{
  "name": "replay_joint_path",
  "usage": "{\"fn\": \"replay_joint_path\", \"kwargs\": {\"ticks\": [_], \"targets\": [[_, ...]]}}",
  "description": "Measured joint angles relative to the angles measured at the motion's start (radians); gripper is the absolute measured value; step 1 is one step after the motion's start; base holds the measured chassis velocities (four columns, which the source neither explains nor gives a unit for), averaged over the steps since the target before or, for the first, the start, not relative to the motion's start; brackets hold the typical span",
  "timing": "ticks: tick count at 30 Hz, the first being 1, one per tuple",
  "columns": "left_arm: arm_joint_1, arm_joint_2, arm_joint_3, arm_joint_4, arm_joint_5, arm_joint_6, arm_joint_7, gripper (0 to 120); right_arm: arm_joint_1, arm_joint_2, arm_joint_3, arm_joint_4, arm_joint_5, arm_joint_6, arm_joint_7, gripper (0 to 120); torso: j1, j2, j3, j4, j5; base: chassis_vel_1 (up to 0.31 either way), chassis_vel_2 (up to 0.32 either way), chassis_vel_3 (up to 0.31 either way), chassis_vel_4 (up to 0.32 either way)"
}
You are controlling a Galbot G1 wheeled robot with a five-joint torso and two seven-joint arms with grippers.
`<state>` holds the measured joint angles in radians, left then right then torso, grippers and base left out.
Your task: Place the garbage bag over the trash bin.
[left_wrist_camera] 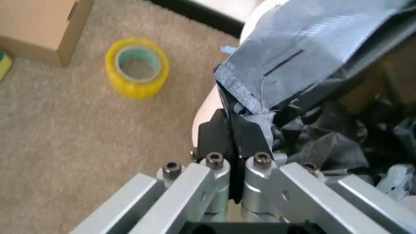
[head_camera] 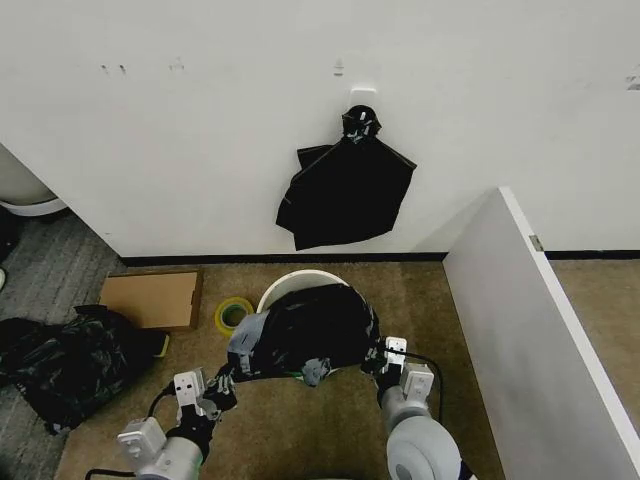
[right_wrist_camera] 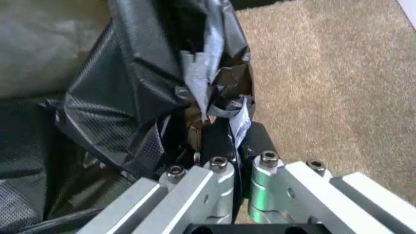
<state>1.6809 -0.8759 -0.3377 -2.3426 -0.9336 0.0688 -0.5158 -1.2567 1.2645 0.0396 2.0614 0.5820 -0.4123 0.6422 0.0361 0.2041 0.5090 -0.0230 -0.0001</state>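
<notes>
Both claws, left claw (left_wrist_camera: 235, 127) and right claw (right_wrist_camera: 224, 134), grip the garbage bag (head_camera: 310, 330) stretched between them atop the trash bin (head_camera: 285, 285), its rim only partly covered.

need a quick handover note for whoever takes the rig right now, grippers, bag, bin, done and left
Left gripper: shut on the garbage bag, at the trash bin's left side.
Right gripper: shut on the bag's film at the bin's right side.
Bin: on the carpet by the wall, beside the yellow tape roll.
Done: bag gripped by both and spread over the bin's mouth.
Left: far rim is uncovered; get the bag over it.
</notes>
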Motion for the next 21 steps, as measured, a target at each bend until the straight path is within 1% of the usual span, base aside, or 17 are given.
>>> {"fn": "replay_joint_path", "kwargs": {"ticks": [4, 10, 16, 21], "targets": [[0.017, 0.008, -0.019, 0.001, -0.020, 0.024, -0.005, 0, 0.006, -0.014, -0.004, 0.000, 0.009, -0.039, 0.003, 0, 0.000, 0.000, 0.000, 0.0000, 0.0001, 0.000, 0.000, 0.000, 0.000], [0.020, 0.021, -0.031, 0.010, -0.037, 0.049, -0.011, 0, 0.028, -0.022, -0.008, -0.010, 0.014, -0.059, 0.004, 0, 0.000, 0.000, 0.000, 0.0000, 0.0000, 0.000, 0.000, 0.000, 0.000], [0.009, 0.036, -0.033, 0.031, -0.043, 0.076, -0.017, 0, 0.048, -0.028, -0.013, -0.031, 0.014, -0.081, 0.004, 0, 0.000, 0.000, 0.000, 0.0000, 0.0000, 0.000, 0.000, 0.000, 0.000], [0.009, 0.040, -0.027, 0.030, -0.044, 0.092, -0.018, 0, 0.047, -0.035, -0.016, -0.032, 0.014, -0.114, 0.004, 0, 0.000, 0.000, 0.000, 0.0000, 0.0000, 0.000, 0.000, 0.000, 0.000]]}}
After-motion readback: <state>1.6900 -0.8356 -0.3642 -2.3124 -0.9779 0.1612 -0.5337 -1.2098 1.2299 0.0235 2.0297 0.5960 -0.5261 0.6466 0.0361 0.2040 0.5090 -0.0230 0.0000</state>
